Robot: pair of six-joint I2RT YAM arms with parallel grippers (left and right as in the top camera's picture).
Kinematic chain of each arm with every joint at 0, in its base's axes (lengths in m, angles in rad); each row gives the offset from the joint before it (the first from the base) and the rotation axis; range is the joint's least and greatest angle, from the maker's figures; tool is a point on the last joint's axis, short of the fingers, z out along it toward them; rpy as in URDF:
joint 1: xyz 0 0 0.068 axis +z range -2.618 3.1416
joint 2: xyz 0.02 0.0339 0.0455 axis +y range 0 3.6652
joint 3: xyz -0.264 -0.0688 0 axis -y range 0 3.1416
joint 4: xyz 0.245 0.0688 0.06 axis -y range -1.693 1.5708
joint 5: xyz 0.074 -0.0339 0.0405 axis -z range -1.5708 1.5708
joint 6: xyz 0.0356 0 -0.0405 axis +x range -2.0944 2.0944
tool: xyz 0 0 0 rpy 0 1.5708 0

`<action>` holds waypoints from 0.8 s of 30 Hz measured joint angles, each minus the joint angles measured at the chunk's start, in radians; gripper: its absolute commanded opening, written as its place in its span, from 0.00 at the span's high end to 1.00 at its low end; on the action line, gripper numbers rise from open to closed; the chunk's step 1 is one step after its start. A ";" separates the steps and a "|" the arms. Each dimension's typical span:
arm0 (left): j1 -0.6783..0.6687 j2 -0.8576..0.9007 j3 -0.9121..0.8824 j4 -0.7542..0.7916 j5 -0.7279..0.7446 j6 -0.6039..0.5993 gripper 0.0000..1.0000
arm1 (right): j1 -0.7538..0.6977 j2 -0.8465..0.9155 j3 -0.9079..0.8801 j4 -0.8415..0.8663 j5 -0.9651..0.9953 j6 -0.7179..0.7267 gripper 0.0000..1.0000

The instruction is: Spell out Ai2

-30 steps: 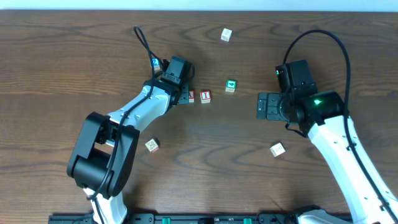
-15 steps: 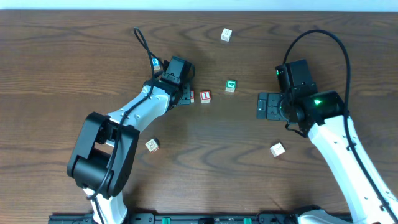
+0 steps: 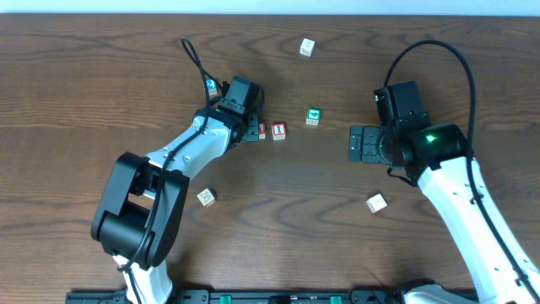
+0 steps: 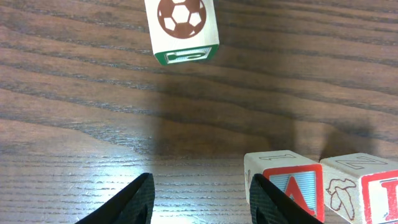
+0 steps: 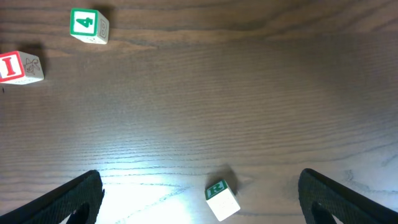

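There, the A sat with the I just beside it at its 3 o'clock, while the 2 lay apart at their 10 o'clock. The left gripper held nothing, its jaws parted over bare table, with one finger just beside the A's 9 o'clock side. The right gripper gaped wide and empty at the pair's 3 o'clock, beyond the 4 cube.

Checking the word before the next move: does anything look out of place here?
The 2 cube sits alone beyond the left arm, on the wrong side of the A cube and I cube, which stand side by side. Nothing looks damaged.
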 measured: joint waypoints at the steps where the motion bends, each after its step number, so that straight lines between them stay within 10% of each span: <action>1: 0.000 0.000 0.000 0.003 0.000 0.000 0.49 | 0.000 0.000 0.000 0.000 0.000 0.000 0.01; 24: 0.000 0.000 0.000 0.037 0.026 0.000 0.48 | 0.000 0.000 0.000 0.000 0.000 0.000 0.01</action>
